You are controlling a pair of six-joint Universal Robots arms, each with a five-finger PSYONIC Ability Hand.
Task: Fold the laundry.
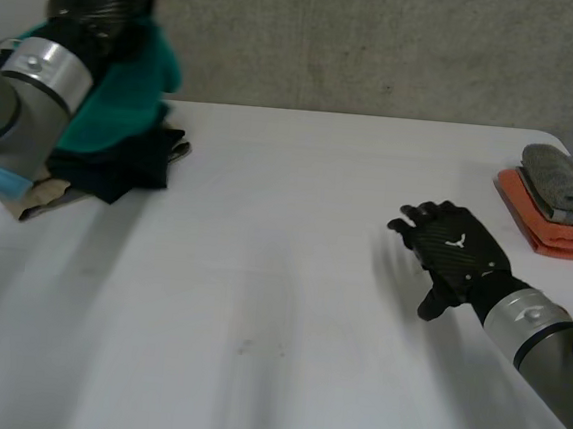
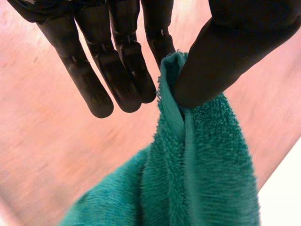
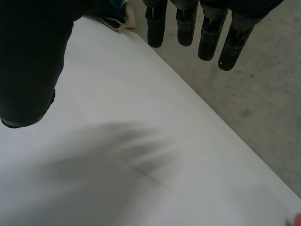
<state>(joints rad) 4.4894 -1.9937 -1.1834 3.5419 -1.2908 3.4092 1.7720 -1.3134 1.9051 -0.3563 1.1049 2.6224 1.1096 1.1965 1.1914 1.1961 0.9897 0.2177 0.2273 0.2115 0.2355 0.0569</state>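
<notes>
1. Towel [image 2: 202, 165], teal and looped, hangs from the left hand [image 2: 127, 66]. In the left wrist view, a bunched fold of its edge is pinched between the thumb [image 2: 235, 47] and the nearest finger. The other fingers lie straight beside it.
2. The head view places that grip. The towel is held up over the far left corner of the white table [image 1: 291, 275], above a heap of dark clothes [image 1: 120, 170]. A beige cloth [image 1: 42, 198] pokes out from under the heap. From this side the left hand shows its back, so the pinch itself is hidden, and the left arm [image 1: 5, 100] covers part of the towel.
3. I cannot tell whether the towel's lower end touches the dark heap or hangs just clear of it.
4. In the right wrist view, the right hand [image 3: 186, 28] has straight fingers set well apart from its thumb and holds nothing. Bare tabletop lies under the palm. The table's edge runs past the fingertips, with a grey surface beyond it.
5. In the head view, the right hand hovers palm down over the right half of the table, well apart from the towel.
6. Beyond it, near the table's right edge, a folded grey towel [image 1: 565, 184] sits on folded orange cloths [image 1: 556, 236].
7. A broad stretch of bare tabletop runs between the heap and the right hand, and on to the near edge. A grey wall [image 1: 382, 42] stands behind the far edge.
</notes>
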